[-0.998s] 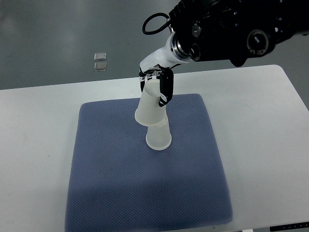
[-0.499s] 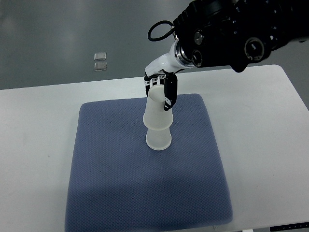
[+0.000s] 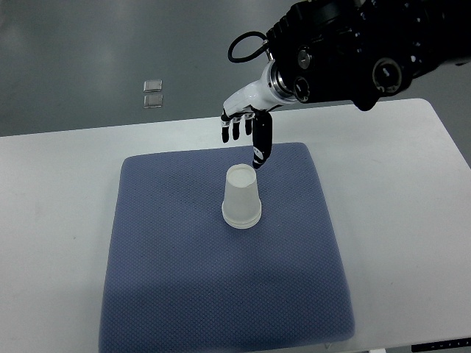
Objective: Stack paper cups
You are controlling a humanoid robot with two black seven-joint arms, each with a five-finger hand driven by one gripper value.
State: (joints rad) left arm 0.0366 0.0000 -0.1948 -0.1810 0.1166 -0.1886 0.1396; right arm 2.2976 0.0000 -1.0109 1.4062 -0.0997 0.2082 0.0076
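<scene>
Two white paper cups (image 3: 241,197) stand upside down, one nested over the other, near the middle of the blue mat (image 3: 184,279). My right hand (image 3: 246,137) hovers just above and behind the stack, apart from it. Its fingers (image 3: 261,147) are spread and hold nothing. The right arm comes in from the top right. The left arm does not show.
The blue mat lies on a white table (image 3: 51,220). Two small clear squares (image 3: 153,93) lie on the grey floor beyond the table's far edge. The black arm body (image 3: 353,51) hangs over the table's back right.
The hand lowered the top cup partway over the bottom cup, then let go, and the cup slid down the rest of the way. The stack now stands shorter and upright, and the hand has stayed at about the same height.
</scene>
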